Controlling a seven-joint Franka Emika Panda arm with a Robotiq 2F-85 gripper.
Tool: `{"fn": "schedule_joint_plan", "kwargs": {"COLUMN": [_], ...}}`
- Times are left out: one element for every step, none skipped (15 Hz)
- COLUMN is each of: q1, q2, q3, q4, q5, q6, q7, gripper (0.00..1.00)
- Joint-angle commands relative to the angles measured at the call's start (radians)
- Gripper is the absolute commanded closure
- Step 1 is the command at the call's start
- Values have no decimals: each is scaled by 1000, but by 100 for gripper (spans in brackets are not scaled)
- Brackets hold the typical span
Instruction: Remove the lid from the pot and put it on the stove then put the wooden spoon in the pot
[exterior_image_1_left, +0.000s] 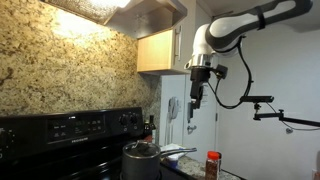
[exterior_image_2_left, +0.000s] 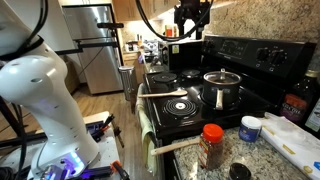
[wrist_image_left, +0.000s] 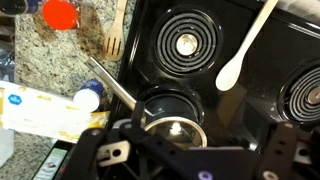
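Observation:
A steel pot (exterior_image_2_left: 221, 92) with its glass lid (exterior_image_2_left: 222, 76) on stands on a back burner of the black stove (exterior_image_2_left: 165, 118). It also shows in an exterior view (exterior_image_1_left: 142, 160) and in the wrist view (wrist_image_left: 170, 118). A wooden spoon (exterior_image_2_left: 170, 105) lies across the stove top, and in the wrist view (wrist_image_left: 245, 45) it is beside a coil burner. My gripper (exterior_image_1_left: 197, 97) hangs high above the stove, open and empty. It also shows in an exterior view (exterior_image_2_left: 190, 25), and its dark jaws (wrist_image_left: 190, 150) frame the pot lid from above.
A wooden fork (wrist_image_left: 116, 30) and a red-lidded spice jar (wrist_image_left: 60, 13) lie on the granite counter. A white-capped container (exterior_image_2_left: 250, 128) and a plastic packet are near the pot. A metal handle sticks out from the pot. A range hood (exterior_image_1_left: 150, 15) is overhead.

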Motion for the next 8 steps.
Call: {"fn": "schedule_joint_plan", "kwargs": {"q1": [9, 10, 4, -1, -6, -11, -18, -26], "q2": [193, 246, 291, 339, 382, 421, 458, 502], "q3": [35, 43, 54, 61, 66, 70, 75, 77], "q4": [152, 192, 226, 260, 296, 327, 354, 385], "q5": [8, 12, 0, 0, 6, 12, 3, -3], "q6": [14, 26, 41, 56, 53, 54, 69, 85], "q7": [-77, -92, -98, -100, -113, -137, -159, -180], "gripper": [0, 0, 0, 0, 0, 0, 0, 0]}}
